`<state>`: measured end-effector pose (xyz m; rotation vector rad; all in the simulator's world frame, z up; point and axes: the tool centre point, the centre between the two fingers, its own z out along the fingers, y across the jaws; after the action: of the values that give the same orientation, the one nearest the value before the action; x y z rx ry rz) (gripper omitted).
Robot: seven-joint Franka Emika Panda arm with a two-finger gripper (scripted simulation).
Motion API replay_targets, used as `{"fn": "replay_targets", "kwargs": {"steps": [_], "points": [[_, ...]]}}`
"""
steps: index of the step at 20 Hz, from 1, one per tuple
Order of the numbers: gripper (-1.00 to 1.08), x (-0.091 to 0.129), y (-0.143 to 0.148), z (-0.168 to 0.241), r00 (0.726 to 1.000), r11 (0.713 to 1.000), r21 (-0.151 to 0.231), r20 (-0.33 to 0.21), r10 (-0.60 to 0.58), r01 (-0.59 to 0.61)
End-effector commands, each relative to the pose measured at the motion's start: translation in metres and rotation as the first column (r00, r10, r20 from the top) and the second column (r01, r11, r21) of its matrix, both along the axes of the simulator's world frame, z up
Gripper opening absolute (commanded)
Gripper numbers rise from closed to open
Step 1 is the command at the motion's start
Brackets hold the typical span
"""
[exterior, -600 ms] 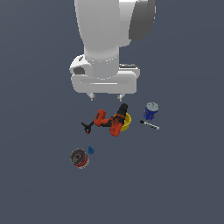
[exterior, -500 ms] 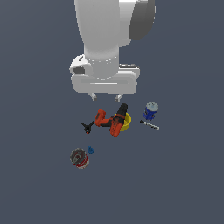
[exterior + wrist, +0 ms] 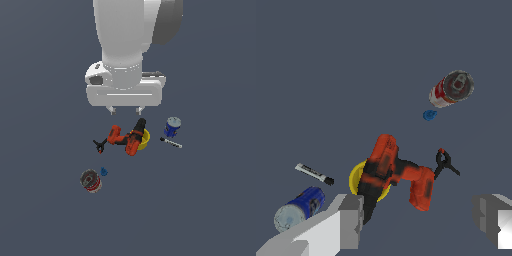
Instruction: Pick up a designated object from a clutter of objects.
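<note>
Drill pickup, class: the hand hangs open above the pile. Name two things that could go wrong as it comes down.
1. The drill lies partly over the yellow bowl, so a finger may strike or drag the bowl.
2. The black clamp sits right beside the drill's end and may get knocked or pinched by the open hand.

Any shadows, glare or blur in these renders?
Exterior view: flat, even light, no cast shadows under the drill or blue can; small items look coarse. Wrist view: sharp, no glare; the open hand is cropped at the frame edge.
</note>
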<state>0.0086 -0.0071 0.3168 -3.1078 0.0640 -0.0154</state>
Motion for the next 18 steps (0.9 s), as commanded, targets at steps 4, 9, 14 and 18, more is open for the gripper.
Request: {"fn": "replay_targets", "kwargs": {"steps": [4,9,14,18], "points": [[0.68,-0.003,0.003,-0.007,1.000,1.000,0.021,-0.008,-0.008,0.008],[0.68,-0.010,0.009,-0.021,0.999,0.997,0.067,-0.027,-0.028,0.030],[0.68,-0.021,0.019,-0.043,0.996,0.988,0.136,-0.057,-0.062,0.070],[0.68,-0.033,0.028,-0.065,0.991,0.972,0.204,-0.091,-0.103,0.120]]}}
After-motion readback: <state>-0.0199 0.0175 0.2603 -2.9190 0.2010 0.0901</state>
